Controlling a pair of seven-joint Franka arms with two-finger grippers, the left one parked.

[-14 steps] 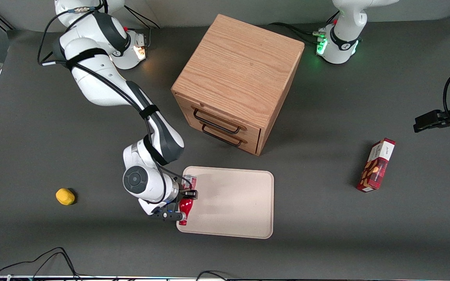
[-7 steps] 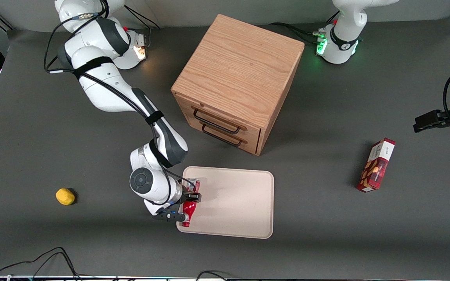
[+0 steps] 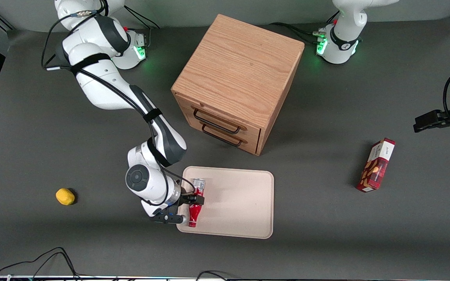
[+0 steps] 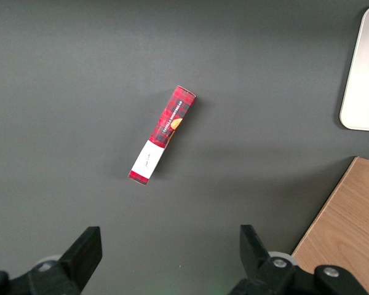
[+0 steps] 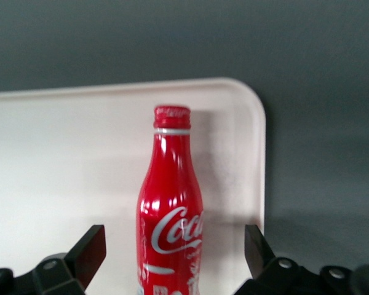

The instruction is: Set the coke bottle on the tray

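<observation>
The red coke bottle [image 3: 194, 206] lies on its side on the beige-pink tray [image 3: 236, 203], close to the tray's edge at the working arm's end. Its silvery base points toward the cabinet and its red cap toward the front camera. In the right wrist view the coke bottle [image 5: 170, 215] shows its white script, with the tray [image 5: 61, 160] under it. My right gripper [image 3: 192, 201] is low over the bottle and open. The gripper [image 5: 172, 255] has one fingertip on each side of the bottle's body, with a clear gap on both sides.
A wooden two-drawer cabinet [image 3: 236, 82] stands farther from the front camera than the tray. A red snack box [image 3: 376, 165] lies toward the parked arm's end. A small yellow object [image 3: 65, 196] sits toward the working arm's end. Cables [image 3: 25, 263] trail along the table's front edge.
The gripper carried the bottle a little farther in over the tray, then opened and let go of it. The working arm's base light went from orange to green.
</observation>
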